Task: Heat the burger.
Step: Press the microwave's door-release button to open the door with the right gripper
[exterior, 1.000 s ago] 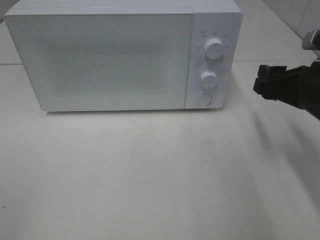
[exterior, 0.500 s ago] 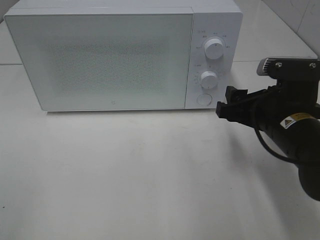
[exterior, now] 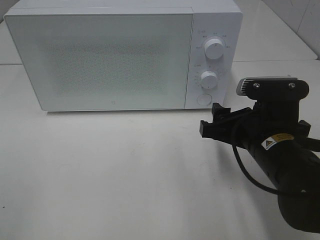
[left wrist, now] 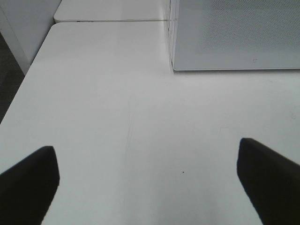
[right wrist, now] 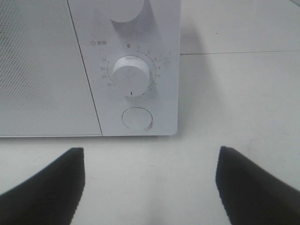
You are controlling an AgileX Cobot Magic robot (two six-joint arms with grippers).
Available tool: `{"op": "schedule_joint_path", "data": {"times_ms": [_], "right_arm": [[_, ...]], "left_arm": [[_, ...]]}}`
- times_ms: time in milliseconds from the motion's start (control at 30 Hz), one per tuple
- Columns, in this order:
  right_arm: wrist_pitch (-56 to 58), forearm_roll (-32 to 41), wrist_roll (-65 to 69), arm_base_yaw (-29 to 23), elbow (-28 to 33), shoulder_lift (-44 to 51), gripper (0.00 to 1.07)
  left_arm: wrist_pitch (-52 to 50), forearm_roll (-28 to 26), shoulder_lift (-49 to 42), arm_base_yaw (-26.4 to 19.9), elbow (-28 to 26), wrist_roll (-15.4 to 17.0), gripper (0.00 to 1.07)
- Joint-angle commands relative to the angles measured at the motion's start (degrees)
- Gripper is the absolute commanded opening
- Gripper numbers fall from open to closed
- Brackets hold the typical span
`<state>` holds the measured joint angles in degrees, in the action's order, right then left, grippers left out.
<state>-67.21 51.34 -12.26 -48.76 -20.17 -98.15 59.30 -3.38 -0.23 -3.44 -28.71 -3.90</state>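
Note:
The burger is out of view in every frame. A white microwave (exterior: 100, 60) stands at the back of the table with its door shut. My right gripper (exterior: 210, 120) hovers open just in front of the microwave's lower right corner, pointing at the control panel. In the right wrist view its two dark fingers frame the round door button (right wrist: 137, 118) and the lower knob (right wrist: 131, 76), with nothing between them (right wrist: 150, 187). My left gripper (left wrist: 147, 183) is open over bare table, near the microwave's left front corner (left wrist: 173, 69); the exterior high view does not show it.
The panel carries an upper knob (exterior: 214, 48), a lower knob (exterior: 209, 78) and a round button (exterior: 203, 99). The white table (exterior: 125, 170) stretches in front of the microwave. In the left wrist view the table edge (left wrist: 23, 86) drops off beside the microwave.
My right arm has swung in from the right edge, moving left and forward until the open gripper sits near the microwave's button. The microwave has not changed.

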Motion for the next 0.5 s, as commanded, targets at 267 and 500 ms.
{"op": "schedule_joint_path", "data": {"times_ms": [267,500], "right_arm": [[0.1,0.3,16.3,-0.8,0.0,0.1,0.70],[0.3,0.3,34.0,-0.8,0.0,0.1,0.66]], "left_arm": [[-0.3,-0.1,-1.3,0.5,0.2,0.3,0.98],[-0.3,-0.1,-1.3,0.5,0.2,0.3,0.98]]}}
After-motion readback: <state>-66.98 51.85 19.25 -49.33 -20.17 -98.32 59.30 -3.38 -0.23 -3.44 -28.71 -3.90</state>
